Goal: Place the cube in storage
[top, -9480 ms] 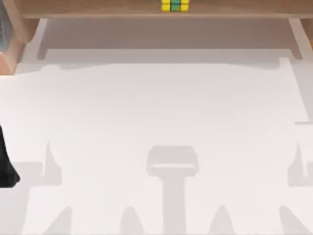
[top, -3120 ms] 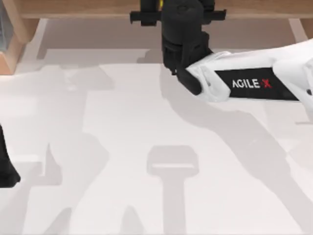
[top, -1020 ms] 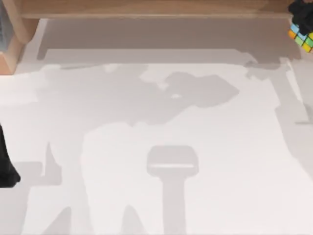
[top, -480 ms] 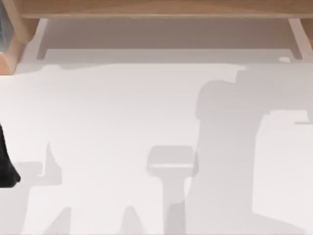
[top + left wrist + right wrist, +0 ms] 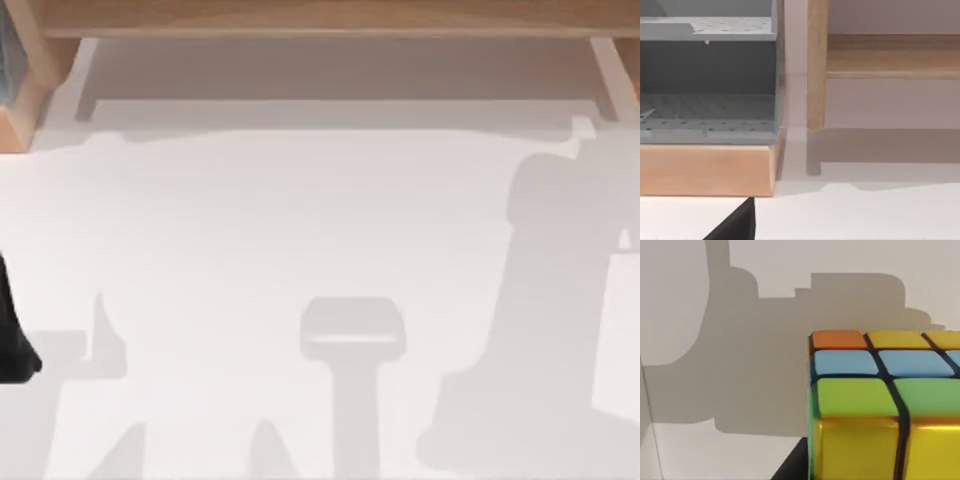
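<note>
Cube (image 5: pixel 880 405) of orange, blue, green and yellow squares sits close before the right wrist above the white tabletop (image 5: pixel 300 220); whether either pincer clamps it, I cannot tell.

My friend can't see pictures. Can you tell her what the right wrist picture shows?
A puzzle cube sits very close to the camera, with orange, yellow, blue and green squares split by dark lines. Behind it is a pale surface with a big grey shadow on it.
</note>
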